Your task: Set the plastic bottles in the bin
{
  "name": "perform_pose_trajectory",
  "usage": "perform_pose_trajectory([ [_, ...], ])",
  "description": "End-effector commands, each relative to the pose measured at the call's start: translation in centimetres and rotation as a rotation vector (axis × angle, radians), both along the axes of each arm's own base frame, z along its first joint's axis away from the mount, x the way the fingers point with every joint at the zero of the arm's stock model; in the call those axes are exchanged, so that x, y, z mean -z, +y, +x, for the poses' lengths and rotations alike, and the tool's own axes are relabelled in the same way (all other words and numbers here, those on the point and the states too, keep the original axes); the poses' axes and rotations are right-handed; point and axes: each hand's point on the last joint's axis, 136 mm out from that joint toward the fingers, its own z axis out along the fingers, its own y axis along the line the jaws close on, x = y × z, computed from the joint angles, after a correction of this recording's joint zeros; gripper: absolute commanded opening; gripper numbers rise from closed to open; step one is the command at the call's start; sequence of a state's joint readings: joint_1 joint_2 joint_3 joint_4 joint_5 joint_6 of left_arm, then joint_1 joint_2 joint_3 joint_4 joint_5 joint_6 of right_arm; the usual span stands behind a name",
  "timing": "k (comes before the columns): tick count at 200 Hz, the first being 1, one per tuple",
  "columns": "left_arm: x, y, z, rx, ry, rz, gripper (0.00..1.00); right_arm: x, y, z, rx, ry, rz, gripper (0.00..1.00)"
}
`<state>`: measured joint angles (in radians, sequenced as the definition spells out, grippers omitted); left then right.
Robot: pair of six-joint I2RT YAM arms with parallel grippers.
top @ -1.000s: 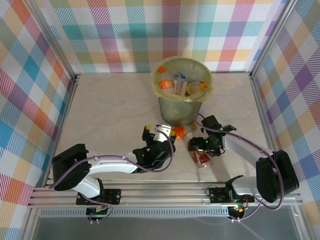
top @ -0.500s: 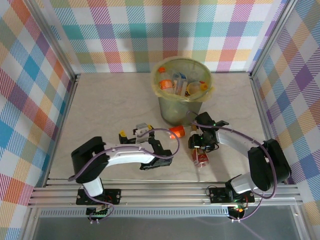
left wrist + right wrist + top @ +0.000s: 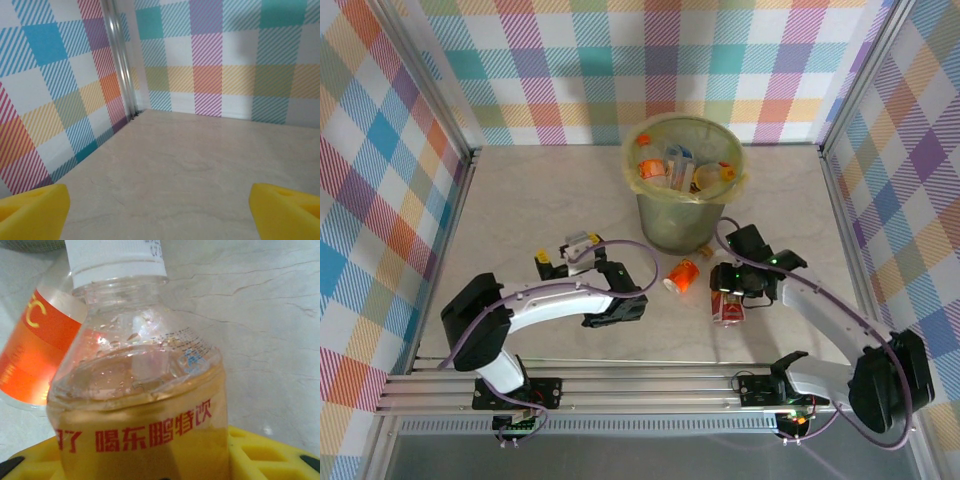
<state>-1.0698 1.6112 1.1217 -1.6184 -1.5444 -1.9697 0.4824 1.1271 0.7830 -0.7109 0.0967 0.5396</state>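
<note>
The bin [image 3: 685, 205], pale green with a yellowish liner, stands at the back middle and holds several plastic bottles [image 3: 670, 165]. An orange-labelled bottle [image 3: 682, 275] lies on the table in front of it, also seen in the right wrist view [image 3: 35, 350]. My right gripper [image 3: 728, 292] is shut on a clear bottle with red print [image 3: 728, 310], whose white-capped neck points away between the yellow pads [image 3: 265, 450]. My left gripper [image 3: 563, 255] stands open and empty over bare table, left of the orange bottle, its yellow pads [image 3: 30, 210] wide apart.
Checked walls and aluminium rails [image 3: 460, 200] enclose the table on three sides. The left wrist view looks at the back left corner post [image 3: 120, 60]. Bare table lies left of the bin.
My right gripper has closed on the red-print bottle. My left gripper has swung left, away from the orange bottle, which has shifted a little toward the front.
</note>
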Motion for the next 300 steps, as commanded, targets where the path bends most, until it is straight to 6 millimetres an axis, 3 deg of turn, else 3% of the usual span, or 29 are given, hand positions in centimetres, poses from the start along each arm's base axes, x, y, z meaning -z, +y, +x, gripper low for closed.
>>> perform_pose_trajectory([
  [1,-3.5,1.1,0.2,0.056,-0.086,0.061,0.92,-4.0,-1.1,0.1,0.054,-0.097,0.003,0.41],
  [43,-6.7,6.3,-0.6,-0.068,-0.148,-0.04,0.9,-12.4,-1.0,0.8,0.039,-0.311,0.091,0.42],
  [72,-9.8,7.9,-1.0,-0.102,-0.186,-0.035,0.9,-18.8,0.0,2.7,-0.011,-0.469,0.127,0.42],
  [119,-13.8,13.6,-4.1,-0.201,-0.302,-0.133,0.88,-28.2,2.7,8.4,-0.099,-0.703,0.116,0.42],
  [147,-15.4,15.7,-6.1,-0.21,-0.358,-0.175,0.89,-31.8,4.6,12.4,-0.129,-0.774,0.121,0.42],
  [197,-16.1,19.4,-9.9,-0.202,-0.46,-0.303,0.9,-33.8,6.2,18.3,-0.135,-0.805,0.1,0.43],
  [230,-14.9,21.9,-12.4,-0.093,-0.543,-0.482,0.9,-33.7,6.9,22.0,-0.169,-0.862,0.01,0.44],
  [258,-13.6,22.9,-12.8,0.008,-0.546,-0.578,0.91,-33.4,7.1,24.3,-0.201,-0.888,-0.084,0.44],
  [300,-13.1,22.5,-12.2,0.067,-0.512,-0.6,0.92,-31.6,7.7,26.4,-0.258,-0.885,-0.173,0.45],
])
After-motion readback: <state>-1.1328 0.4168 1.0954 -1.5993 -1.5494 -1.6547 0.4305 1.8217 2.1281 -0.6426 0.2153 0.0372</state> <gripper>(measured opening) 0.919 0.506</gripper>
